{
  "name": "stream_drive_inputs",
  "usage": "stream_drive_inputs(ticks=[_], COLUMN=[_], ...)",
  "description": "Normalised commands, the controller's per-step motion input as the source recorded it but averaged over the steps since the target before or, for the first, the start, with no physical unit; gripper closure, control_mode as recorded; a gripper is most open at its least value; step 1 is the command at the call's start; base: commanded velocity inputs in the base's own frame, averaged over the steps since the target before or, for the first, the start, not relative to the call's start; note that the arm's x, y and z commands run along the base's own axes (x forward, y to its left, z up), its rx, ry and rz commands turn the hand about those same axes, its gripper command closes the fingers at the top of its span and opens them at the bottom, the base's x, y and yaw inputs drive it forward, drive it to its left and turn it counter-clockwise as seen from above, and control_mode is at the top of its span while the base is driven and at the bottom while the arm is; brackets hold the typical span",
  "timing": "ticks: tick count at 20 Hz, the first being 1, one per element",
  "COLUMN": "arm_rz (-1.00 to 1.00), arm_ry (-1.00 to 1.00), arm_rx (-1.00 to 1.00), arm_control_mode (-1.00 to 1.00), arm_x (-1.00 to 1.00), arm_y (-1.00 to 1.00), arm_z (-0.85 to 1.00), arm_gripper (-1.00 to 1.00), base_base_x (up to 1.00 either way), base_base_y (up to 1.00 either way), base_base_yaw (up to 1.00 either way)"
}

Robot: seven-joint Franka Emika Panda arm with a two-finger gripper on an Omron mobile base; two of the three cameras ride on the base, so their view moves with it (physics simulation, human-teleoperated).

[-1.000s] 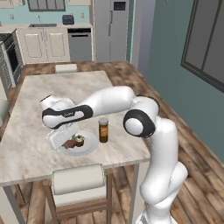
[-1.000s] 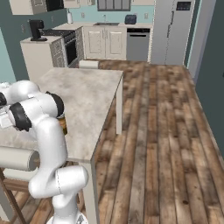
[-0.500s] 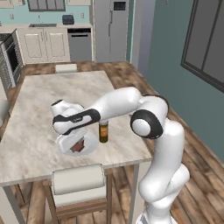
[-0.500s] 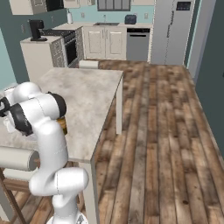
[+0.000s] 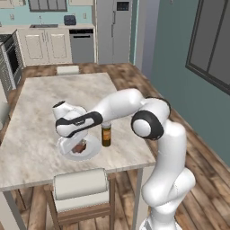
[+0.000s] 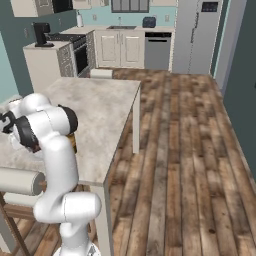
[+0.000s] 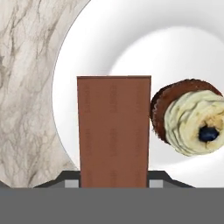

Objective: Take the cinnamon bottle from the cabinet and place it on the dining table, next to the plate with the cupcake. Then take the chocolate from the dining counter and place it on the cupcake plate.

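The brown chocolate (image 7: 113,131) bar lies roughly flat between my fingertips, so my gripper (image 7: 113,183) is shut on it. It hangs just over the left part of the white plate (image 7: 131,30), beside the cupcake (image 7: 192,118) with cream and a blueberry. From the left base camera, my gripper (image 5: 68,143) is low over the plate (image 5: 91,152) near the table's front edge. The cinnamon bottle (image 5: 106,134) stands upright just right of the plate. From the right base side, the bottle (image 6: 73,143) peeks out behind my arm.
The marble dining table (image 5: 40,99) stretches back and left of the plate. A chair (image 5: 81,188) is tucked in at the near edge, another chair (image 5: 67,69) at the far end. Kitchen cabinets (image 6: 120,47) and a fridge (image 6: 195,35) line the back wall.
My hand has carried the chocolate a little right and down, from beside the plate to low over it. Bottle and plate have stayed put.
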Motion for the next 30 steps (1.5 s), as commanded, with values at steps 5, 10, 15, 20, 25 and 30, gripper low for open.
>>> stream_drive_inputs(ticks=[5,10,15,20,25,30], arm_rz=[0.00,0.00,0.00,0.00,0.00,0.00], arm_ry=[0.00,0.00,0.00,0.00,0.00,-0.01], arm_rx=[0.00,0.00,0.00,0.00,0.00,0.00], arm_control_mode=[-1.00,-1.00,-1.00,-1.00,-1.00,-1.00], arm_x=[0.08,0.00,0.00,0.00,0.00,0.00], arm_y=[0.08,0.05,0.00,0.00,0.00,0.00], arm_z=[-0.13,-0.14,-0.08,-0.05,-0.05,0.00], arm_gripper=[1.00,1.00,1.00,1.00,-1.00,-1.00], base_base_x=[0.00,0.00,0.00,0.00,0.00,0.00], base_base_y=[0.00,0.00,0.00,0.00,0.00,0.00], base_base_yaw=[0.00,0.00,0.00,0.00,0.00,0.00])
